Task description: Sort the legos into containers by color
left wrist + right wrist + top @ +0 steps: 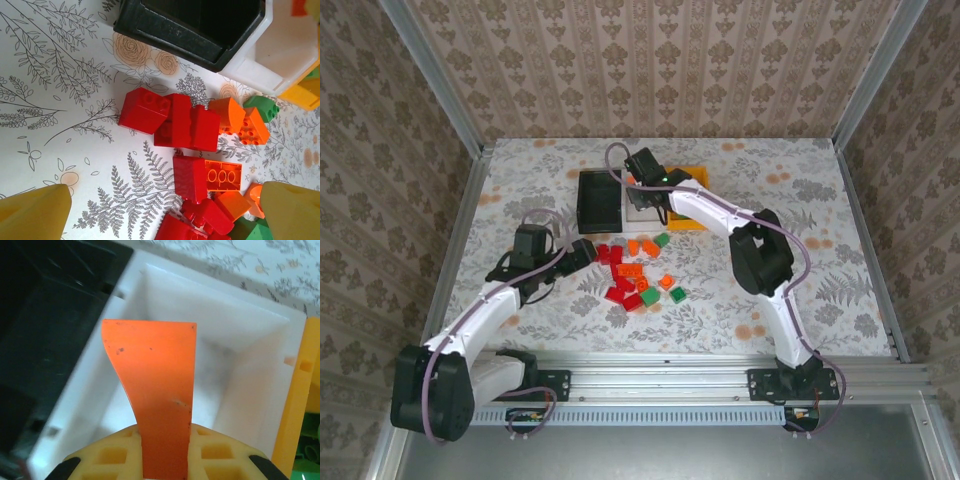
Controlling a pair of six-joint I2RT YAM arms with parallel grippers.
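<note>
Now the right claw [643, 168] pinches an orange brick [155, 390], long axis pointing into the white bin [250, 365] directly beneath; the left claw [165, 210], spread wide, hovers over the pile [190, 130] on the counter [60, 100].

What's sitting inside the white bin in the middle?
The white bin's visible walls and floor look bare. The orange brick pinched in the right gripper hangs above it, hiding part of the floor.
</note>
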